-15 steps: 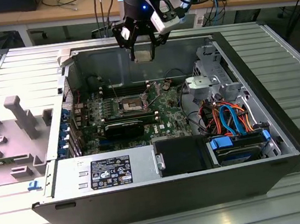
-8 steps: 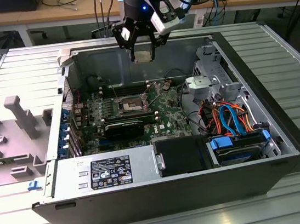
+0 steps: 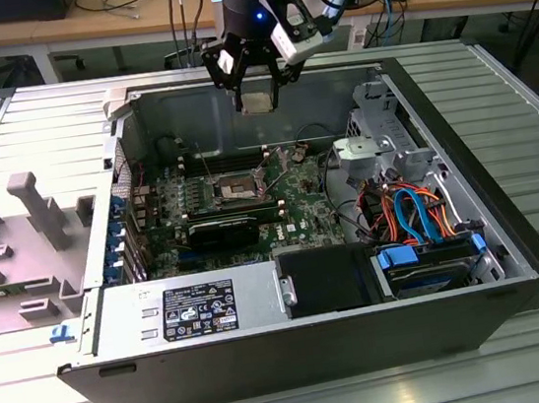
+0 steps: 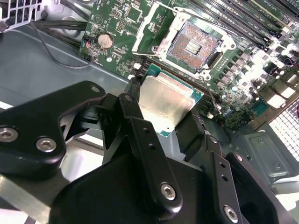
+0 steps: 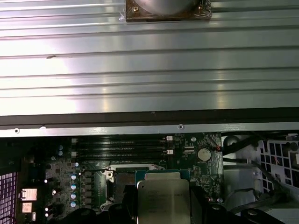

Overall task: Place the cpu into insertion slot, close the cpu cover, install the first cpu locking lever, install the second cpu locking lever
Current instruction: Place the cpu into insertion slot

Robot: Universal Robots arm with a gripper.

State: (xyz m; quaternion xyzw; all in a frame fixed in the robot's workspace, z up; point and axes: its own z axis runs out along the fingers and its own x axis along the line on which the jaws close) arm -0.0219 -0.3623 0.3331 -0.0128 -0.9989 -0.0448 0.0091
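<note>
My gripper (image 3: 254,86) hangs above the open computer case, over its back wall, shut on the cpu (image 3: 256,101), a flat square chip with a silvery top. In both wrist views the cpu (image 4: 166,102) (image 5: 163,198) sits clamped between the black fingers (image 4: 135,116). The insertion slot (image 3: 237,184) lies below and nearer the case's middle, on the green board. Its dark centre (image 4: 194,44) is uncovered and holds nothing. The cpu cover (image 4: 145,35), a thin silver frame, is swung open beside the slot. Part of the slot (image 5: 124,173) peeks out next to the chip.
Long black memory sticks (image 3: 234,156) run beside the slot. A power supply (image 3: 194,306) and a drive bay with blue clips and cables (image 3: 419,241) fill the case's near side. Grey fixtures (image 3: 37,207) stand on the ribbed metal table (image 3: 492,83).
</note>
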